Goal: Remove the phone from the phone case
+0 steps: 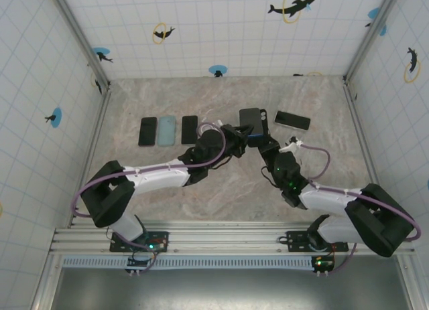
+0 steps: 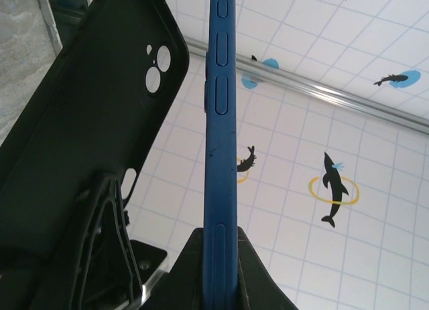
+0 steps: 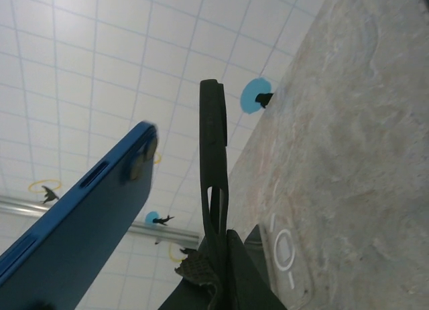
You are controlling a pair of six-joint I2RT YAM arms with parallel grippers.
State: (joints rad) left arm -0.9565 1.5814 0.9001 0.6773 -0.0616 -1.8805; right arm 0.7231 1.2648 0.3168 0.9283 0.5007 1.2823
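Phone and case hang apart above the middle of the table (image 1: 221,196), one in each arm. The left gripper (image 2: 220,251) is pinched tight on the lower edge of the blue phone (image 2: 220,122), which stands upright and edge-on to the left wrist camera. Only its thin side with the buttons can be seen, and its top runs out of frame. The right gripper (image 3: 216,260) is clamped on the bottom of the black case (image 3: 213,142), also upright and edge-on to its own camera. The right gripper's fingertips can be seen on the case.

From the left wrist, the case's empty inside with its round lens holes fills the left side, tilted away from the phone with a clear gap between them. From the right wrist, the phone slants in from the lower left, with its bottom end cut off.

From above, the phone shows as a dark block with a blue edge where the two grippers meet, and the case is partly hidden behind it.

On the table, a pale flat piece with a ring mark (image 3: 285,253) lies partly hidden behind the left gripper. Three flat slabs (image 1: 165,130) lie in a row to the left, two dark and one pale teal. Whether they are phones or cases cannot be told. A dark slab (image 1: 292,120) lies to the right.
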